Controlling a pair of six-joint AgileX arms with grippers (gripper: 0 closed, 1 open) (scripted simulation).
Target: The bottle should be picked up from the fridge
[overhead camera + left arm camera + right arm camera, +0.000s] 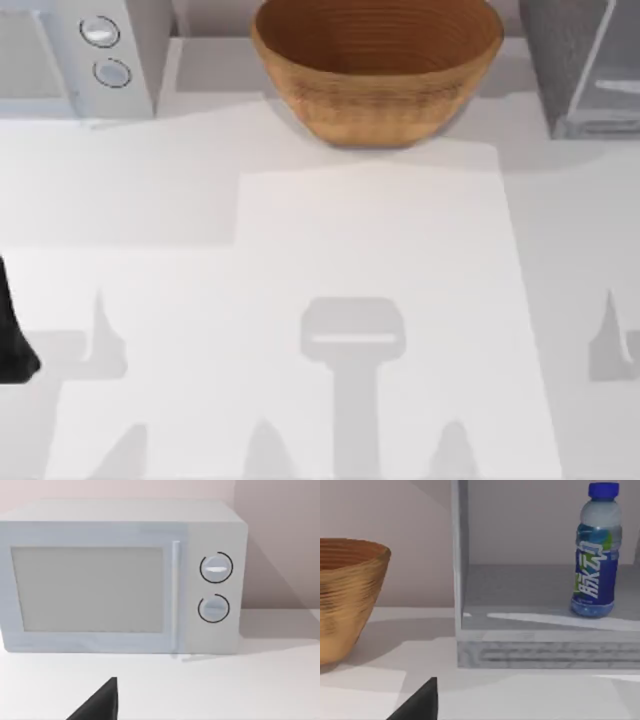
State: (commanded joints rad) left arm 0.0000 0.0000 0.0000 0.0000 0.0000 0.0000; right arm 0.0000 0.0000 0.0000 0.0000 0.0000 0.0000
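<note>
From above, the white bench [370,300] stretches out in front of me. A wooden bowl [377,70] stands at its far middle. To the far left stands a white microwave [80,55] with two round knobs [99,32], and at the far right corner stands the fridge [580,65], dark grey and speckled with a pale glassy front. A dark piece of my left arm [12,335] shows at the left edge of the bench, well apart from everything else. Grey shadows of the arms lie across the near part of the bench.

My left wrist camera faces the microwave [120,580] square on: its pale door panel, a vertical handle [176,592], and the two knobs [216,568] one above the other. A dark tip of my left fingers [100,702] shows low in the view, over bare bench and clear of the microwave. I cannot tell whether those fingers are released or clenched.

My right wrist camera looks into the fridge [470,645]. The bottle [596,550] stands upright on its inner floor, blue cap on top, blue and green label around it. The bowl [347,595] stands beside the fridge on the bench, apart from it. A dark tip of my right fingers [420,702] shows low in the view, well short of the fridge. I cannot tell their state either.
</note>
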